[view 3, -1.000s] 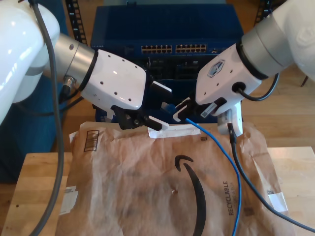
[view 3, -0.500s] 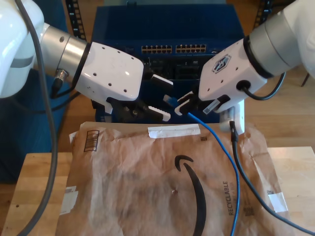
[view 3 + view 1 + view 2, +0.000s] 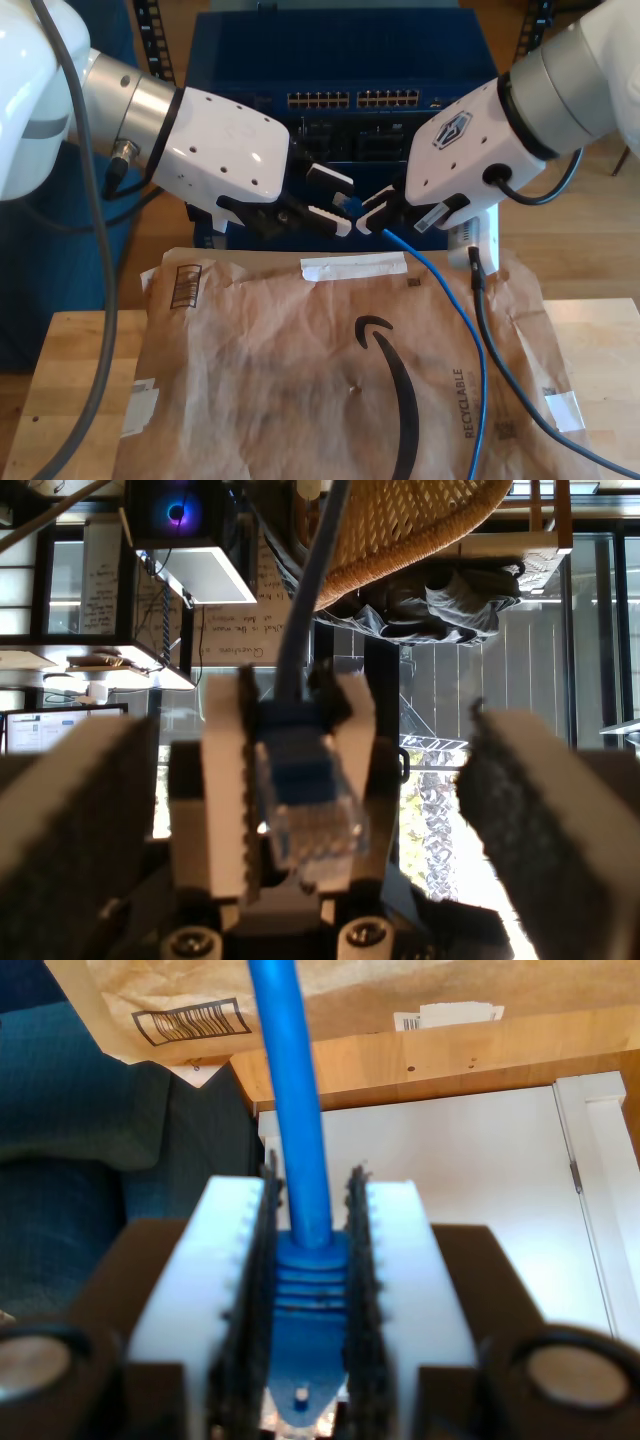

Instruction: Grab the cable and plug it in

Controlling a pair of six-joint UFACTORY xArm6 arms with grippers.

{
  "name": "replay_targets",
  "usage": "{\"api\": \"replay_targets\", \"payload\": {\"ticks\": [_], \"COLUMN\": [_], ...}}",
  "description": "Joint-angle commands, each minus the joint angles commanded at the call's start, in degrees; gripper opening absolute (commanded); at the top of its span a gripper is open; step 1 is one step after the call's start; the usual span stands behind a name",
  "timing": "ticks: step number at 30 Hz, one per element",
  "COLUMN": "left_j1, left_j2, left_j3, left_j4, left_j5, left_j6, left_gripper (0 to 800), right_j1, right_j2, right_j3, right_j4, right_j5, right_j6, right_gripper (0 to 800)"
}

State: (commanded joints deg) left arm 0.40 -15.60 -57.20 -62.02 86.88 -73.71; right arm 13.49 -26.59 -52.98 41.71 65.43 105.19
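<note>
Right now our second gripper (image 3: 310,1290) is clamping the cable (image 3: 462,330) by its stiff boot, plug facing our first gripper (image 3: 300,810), whose jaws are gaping; the limp cord is trailing behind.

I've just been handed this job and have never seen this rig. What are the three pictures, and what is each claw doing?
You are looking at two white robot arms, each ending in a two-fingered claw. The exterior view is a camera off the arms that looks across a wooden table covered by a brown paper mailer, toward a blue network switch with rows of ports.

The other two pictures come from cameras riding on the claws. My second gripper, on the exterior view's right, is shut on the blue plug end of the cable. My first gripper, on the exterior view's left, is open, its pads on either side of that plug without closing on it.
</note>
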Motion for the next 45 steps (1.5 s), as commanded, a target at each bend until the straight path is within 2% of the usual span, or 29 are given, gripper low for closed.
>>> {"api": "replay_targets", "payload": {"ticks": [2, 23, 32, 35, 36, 37, 39, 40, 43, 45], "left_j1": [0.0, 0.09, 0.09, 0.0, 0.0, 0.0, 0.09, 0.09, 1.14, 3.34], "left_j2": [0.0, 0.0, 0.0, 0.0, 0.0, 0.0, 0.0, 0.0, -0.09, 0.0], "left_j3": [0.0, 0.0, 0.09, 0.35, 0.35, 0.35, 0.35, 0.35, 0.18, 0.0], "left_j4": [0.0, 0.0, 0.0, 0.0, 0.0, 0.0, 0.0, 0.0, 0.0, -0.09], "left_j5": [0.0, -0.09, -0.09, 0.0, 0.0, 0.0, 0.0, 0.0, 0.18, 0.18], "left_j6": [0.0, 0.09, 0.26, 0.26, 0.26, 0.26, 0.18, 0.09, 0.0, -0.18], "left_gripper": [344, 171, 13, 3, 2, 3, 3, 3, 2, 2], "right_j1": [0.0, 0.09, 0.18, 0.09, 0.09, 0.09, 0.18, 0.09, 0.0, -0.26], "right_j2": [0.0, -0.18, -0.18, -0.18, -0.18, -0.26, -0.09, -0.26, -3.34, -4.22], "right_j3": [0.09, 0.62, 0.7, 0.7, 0.7, 0.62, 0.53, 0.44, 0.62, 0.53], "right_j4": [0.0, 0.09, 0.09, 0.09, 0.0, 0.09, 0.09, 0.0, -0.35, -0.53], "right_j5": [0.0, -0.7, -0.88, -0.88, -0.79, -0.79, -0.7, -0.7, -0.79, -0.7], "right_j6": [0.0, 0.0, 0.0, 0.09, 0.18, 0.18, -0.09, -0.53, -3.25, -4.92], "right_gripper": [3, 3, 3, 10, 29, 103, 510, 619, 717, 745]}}
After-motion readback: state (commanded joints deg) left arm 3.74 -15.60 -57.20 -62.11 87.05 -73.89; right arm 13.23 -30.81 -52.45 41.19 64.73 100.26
